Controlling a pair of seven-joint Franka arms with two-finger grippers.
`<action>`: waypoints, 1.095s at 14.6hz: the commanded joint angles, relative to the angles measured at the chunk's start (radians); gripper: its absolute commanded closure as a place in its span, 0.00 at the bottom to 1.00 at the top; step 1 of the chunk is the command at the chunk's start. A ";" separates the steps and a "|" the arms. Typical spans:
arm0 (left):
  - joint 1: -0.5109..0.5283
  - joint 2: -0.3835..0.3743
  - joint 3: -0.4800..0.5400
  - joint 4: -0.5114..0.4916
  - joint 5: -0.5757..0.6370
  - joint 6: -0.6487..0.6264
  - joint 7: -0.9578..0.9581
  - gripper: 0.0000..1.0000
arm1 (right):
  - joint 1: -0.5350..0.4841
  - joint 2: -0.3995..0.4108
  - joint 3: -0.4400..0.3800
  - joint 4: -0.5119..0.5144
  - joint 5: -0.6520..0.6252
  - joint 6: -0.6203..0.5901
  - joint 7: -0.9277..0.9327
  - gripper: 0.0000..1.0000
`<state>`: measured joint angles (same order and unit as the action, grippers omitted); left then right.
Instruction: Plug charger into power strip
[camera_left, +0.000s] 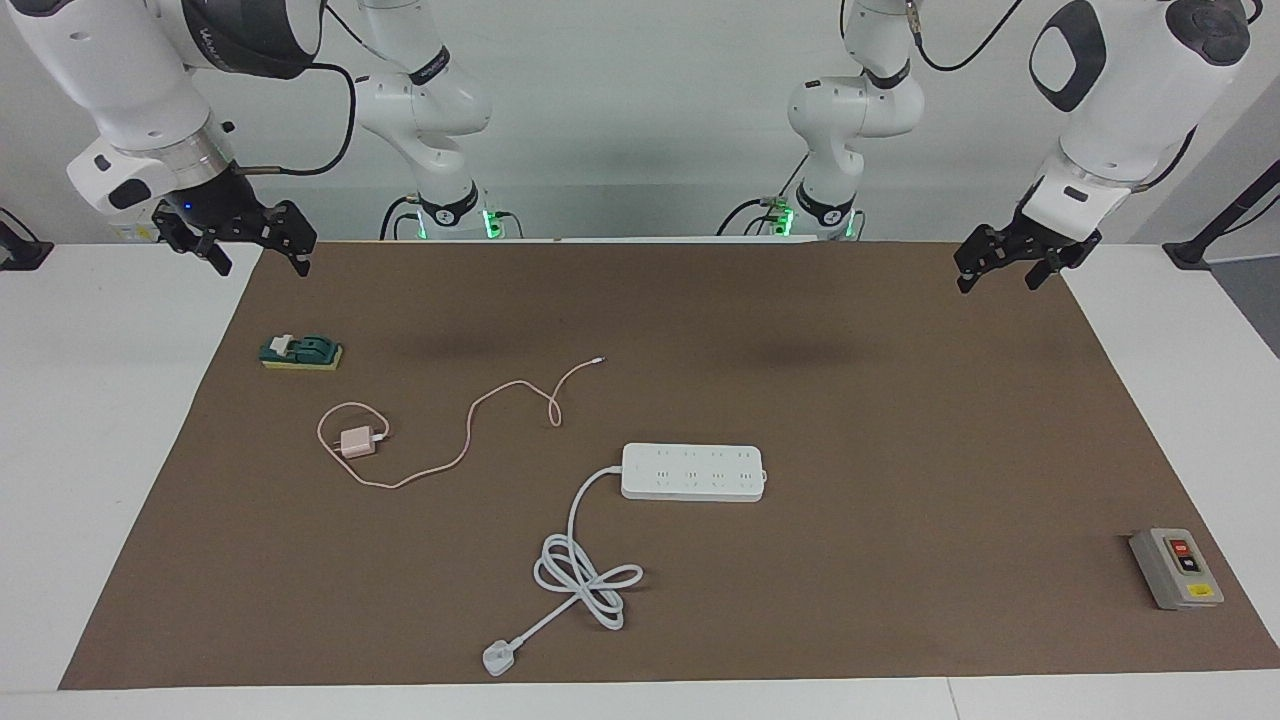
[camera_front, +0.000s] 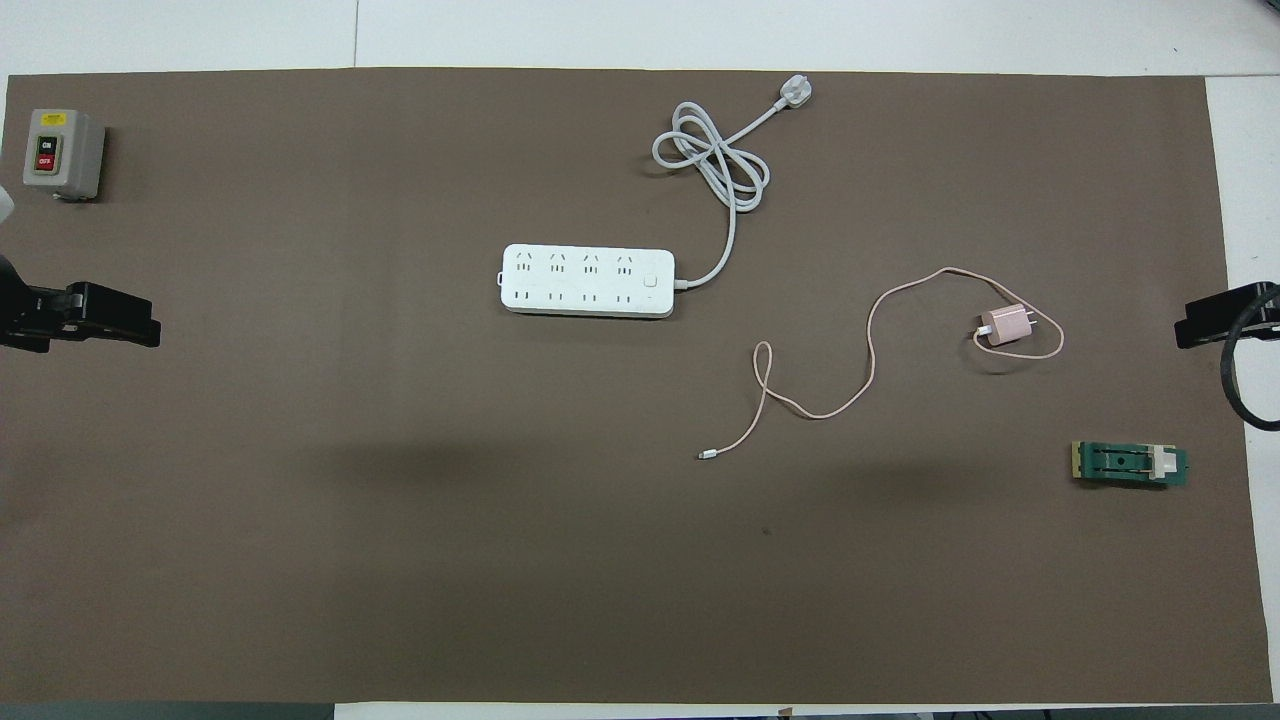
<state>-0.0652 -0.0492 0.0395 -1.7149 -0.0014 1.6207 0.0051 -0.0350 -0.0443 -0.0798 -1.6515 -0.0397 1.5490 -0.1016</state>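
Note:
The charger (camera_left: 356, 442) (camera_front: 1007, 325) is a small pale-pink cube lying on the brown mat toward the right arm's end. Its thin pink cable (camera_left: 470, 420) loops around it and snakes off to a small white connector (camera_left: 598, 360) (camera_front: 707, 455). The power strip (camera_left: 692, 472) (camera_front: 587, 281), a long white bar with rows of outlets, lies near the middle of the mat, slightly farther from the robots than the charger. Nothing is plugged into it. My right gripper (camera_left: 255, 258) (camera_front: 1195, 325) hangs open over the mat's edge at its own end. My left gripper (camera_left: 1000, 280) (camera_front: 140, 328) hangs open over the mat's other end. Both hold nothing.
The strip's thick white cord coils away from the robots and ends in a white plug (camera_left: 497, 658) (camera_front: 795, 93). A grey box with red and black buttons (camera_left: 1175, 567) (camera_front: 60, 152) sits at the left arm's end. A small green block (camera_left: 302, 352) (camera_front: 1130, 464) lies below the right gripper.

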 joint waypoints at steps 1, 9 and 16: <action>-0.004 0.002 0.005 0.004 0.000 -0.010 0.004 0.00 | -0.017 0.001 0.011 0.010 -0.017 -0.006 -0.015 0.00; -0.004 0.002 0.005 0.004 0.000 -0.010 0.004 0.00 | -0.022 -0.012 0.008 -0.001 -0.017 -0.070 -0.001 0.00; -0.004 0.002 0.005 0.004 0.000 -0.010 0.004 0.00 | -0.095 -0.019 0.006 -0.033 0.065 -0.076 0.083 0.00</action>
<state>-0.0652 -0.0492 0.0395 -1.7149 -0.0014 1.6207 0.0051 -0.0835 -0.0515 -0.0819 -1.6532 -0.0262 1.4759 -0.0717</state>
